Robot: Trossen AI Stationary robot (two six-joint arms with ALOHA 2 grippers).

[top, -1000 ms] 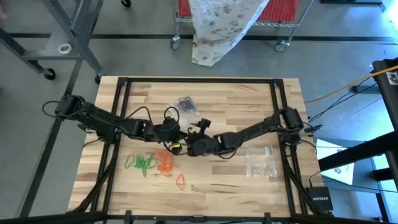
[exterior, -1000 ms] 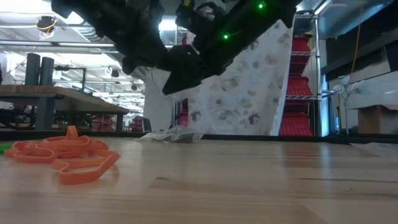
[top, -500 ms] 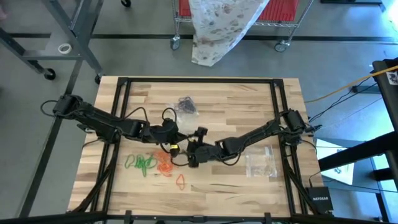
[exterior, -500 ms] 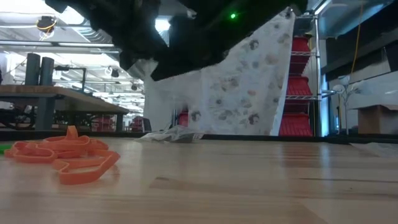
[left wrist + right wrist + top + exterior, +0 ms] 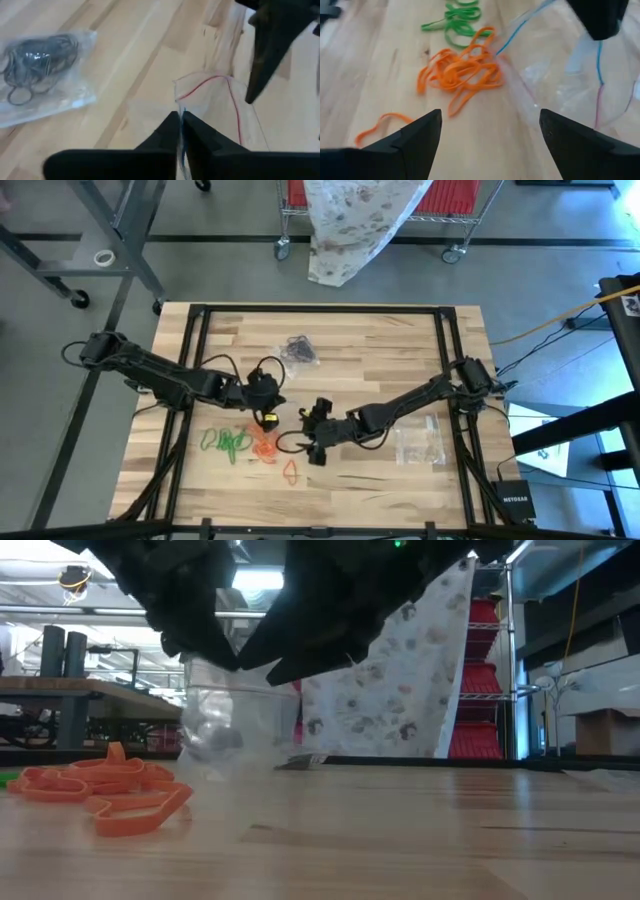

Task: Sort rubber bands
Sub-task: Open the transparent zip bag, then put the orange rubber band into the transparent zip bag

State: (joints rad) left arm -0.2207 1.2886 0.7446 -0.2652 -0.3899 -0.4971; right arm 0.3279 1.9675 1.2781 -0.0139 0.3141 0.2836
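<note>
Here, your left gripper (image 5: 180, 131) is pinched on a clear bag (image 5: 215, 112) at frame centre; the orange bands (image 5: 460, 75) lie upper-left of your right gripper's (image 5: 487, 132) spread jaws.

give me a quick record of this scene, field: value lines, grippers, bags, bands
left gripper: shut on the edge of a clear plastic zip bag, held up off the wooden table
right gripper: open, holding nothing, low over the table beside the held bag
orange-red rubber bands: loose pile on the table, one stray loop apart
bright green rubber bands: loose cluster beside the orange pile
black rubber bands: inside a second clear bag lying flat
third clear bag: flat on the table's right side
</note>
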